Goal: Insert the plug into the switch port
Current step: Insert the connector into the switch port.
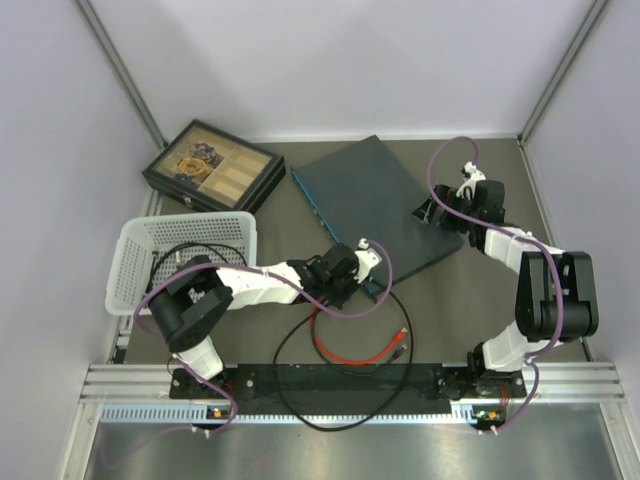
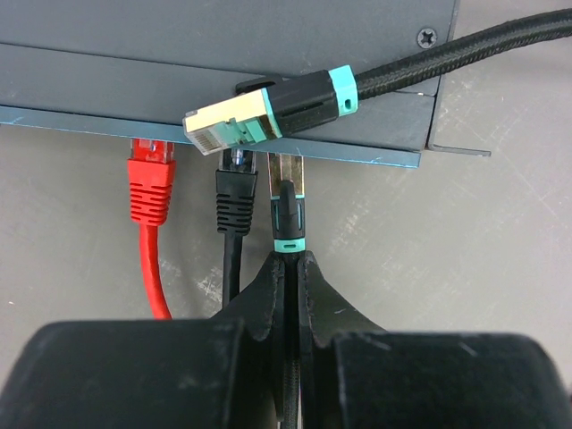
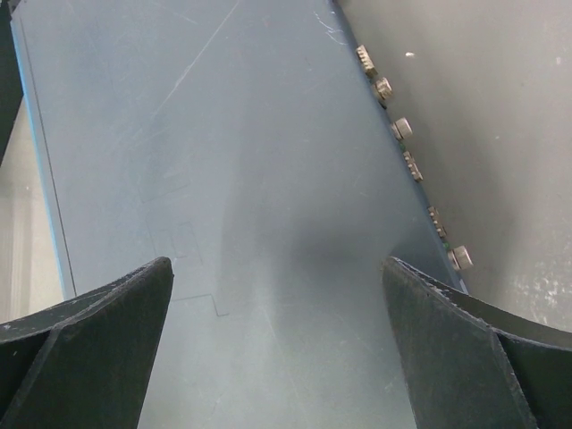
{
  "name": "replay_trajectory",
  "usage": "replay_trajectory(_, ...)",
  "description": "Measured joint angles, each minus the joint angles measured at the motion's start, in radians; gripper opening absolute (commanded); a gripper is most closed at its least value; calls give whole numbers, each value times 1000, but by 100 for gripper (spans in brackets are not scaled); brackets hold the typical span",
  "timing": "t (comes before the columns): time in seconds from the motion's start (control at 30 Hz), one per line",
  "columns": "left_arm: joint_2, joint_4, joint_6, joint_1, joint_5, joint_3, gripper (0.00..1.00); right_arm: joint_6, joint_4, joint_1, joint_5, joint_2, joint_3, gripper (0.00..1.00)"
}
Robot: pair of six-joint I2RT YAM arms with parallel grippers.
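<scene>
The table (image 1: 450, 310) carries the switch (image 1: 385, 195) lying flat at its middle. The switch's teal socket edge is turned toward the left arm, I judge so that arm can push straight in.

The right gripper (image 3: 277, 268) has its jaws spread wide above the right side of the switch, probably to steady the box against that push. Whether its fingers touch the lid cannot be told.

The left gripper (image 2: 290, 268) is pinched tight on the tail of the plug (image 2: 286, 183), just behind its teal ring, which keeps the plug in line with the port. The plug's metal head meets the socket edge. It is just right of a black plug (image 2: 237, 197) and a red plug (image 2: 150, 183), both seated.

A loose gold-tipped plug (image 2: 259, 112) lies across the switch top. The socket mouths are seen only from above, so how deep the held plug sits stays unclear.
</scene>
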State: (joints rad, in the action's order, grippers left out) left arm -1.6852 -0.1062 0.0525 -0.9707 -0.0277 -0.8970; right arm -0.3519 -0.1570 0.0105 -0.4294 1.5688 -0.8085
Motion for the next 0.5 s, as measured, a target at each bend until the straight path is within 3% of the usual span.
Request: replay_trajectory(0.5,7,-38,-19,-9,63,-29,0,1,-1,3,-36,34,-32,99)
